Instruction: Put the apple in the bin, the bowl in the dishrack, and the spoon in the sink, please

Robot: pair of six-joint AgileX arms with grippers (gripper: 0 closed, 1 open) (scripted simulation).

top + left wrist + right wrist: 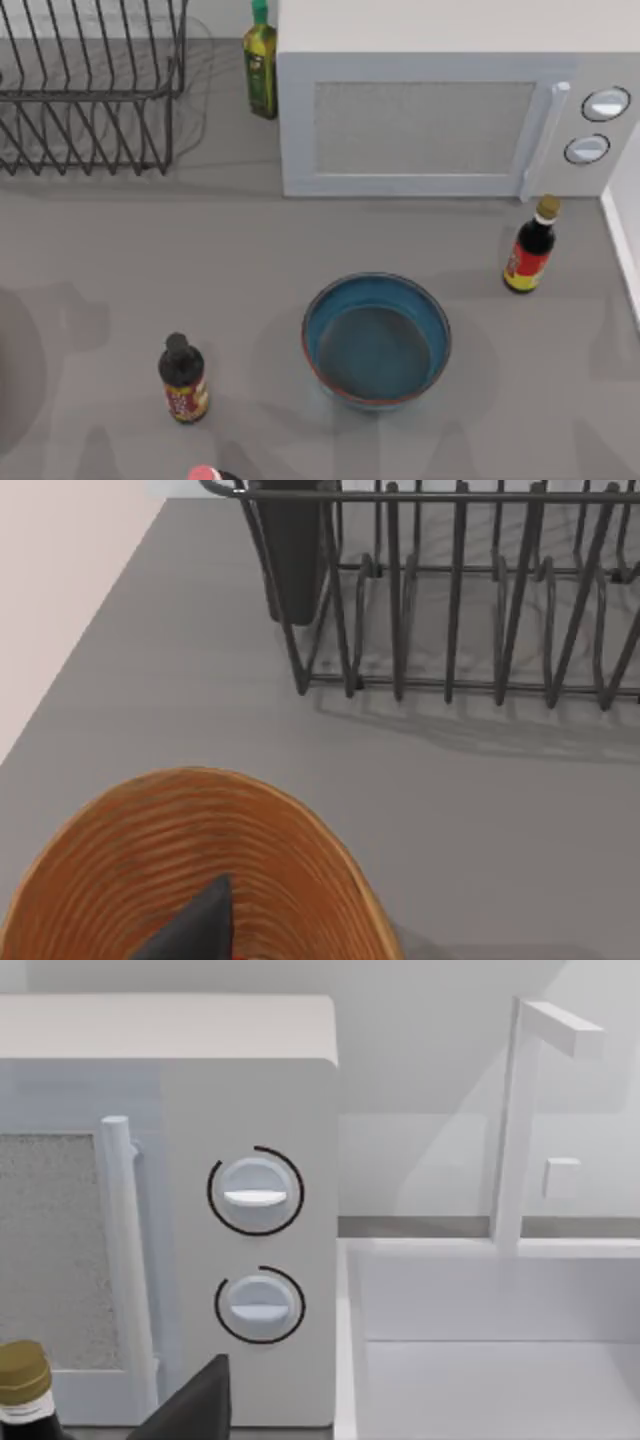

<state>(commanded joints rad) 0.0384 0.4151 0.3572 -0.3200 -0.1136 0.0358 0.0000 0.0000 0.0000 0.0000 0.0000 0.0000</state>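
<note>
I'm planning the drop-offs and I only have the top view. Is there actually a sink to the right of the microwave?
Observer: Yes. The right wrist view shows a white sink directly beside the microwave, with a faucet behind the basin.
Operator: And is there anything like a bin near the dishrack?
Observer: The left wrist view shows a woven orange-brown basket on the counter near the dishrack, with a gap between them.
Operator: Does the rack have anything on it at that end?
Observer: A dark upright holder sits at its corner.
</note>
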